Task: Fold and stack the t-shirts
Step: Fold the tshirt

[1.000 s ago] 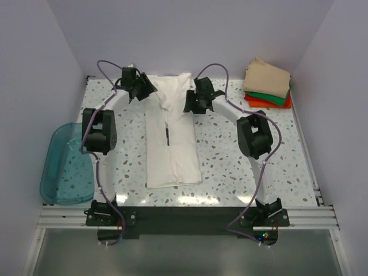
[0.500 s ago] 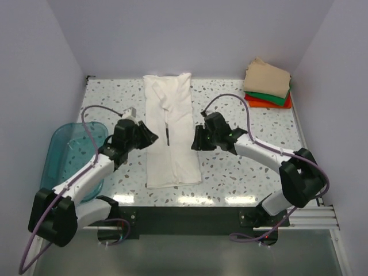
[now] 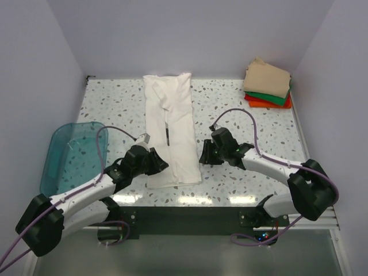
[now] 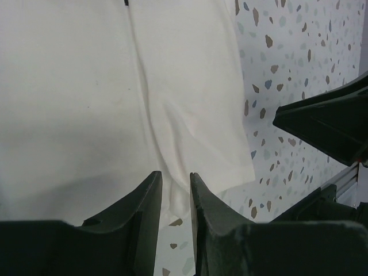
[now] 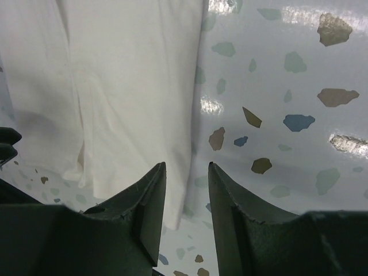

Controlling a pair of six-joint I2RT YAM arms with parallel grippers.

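Folding stage: white t-shirt (image 3: 171,132) is laid as a long narrow strip, sides turned in; a crosswise fold is judged to be next.
Shirt position: centre of the table (image 3: 241,115), collar end far, hem end near.
Finished stack: tan, green and orange-red tees (image 3: 267,86) are piled at the far right corner, well apart.
Left gripper (image 4: 175,198): fingers are parted narrowly, nothing is held; poised at the near left hem corner.
Right gripper (image 5: 187,192): fingers are parted, nothing is held; set over the near right hem edge. Contact with the cloth cannot be told.
Handling: cloth is judged light, soft and limp; layers are likely to slide apart.
Grip points: both hem corners, all layers to be pinched together.
Bystander: teal bin (image 3: 69,158) at left, not involved.
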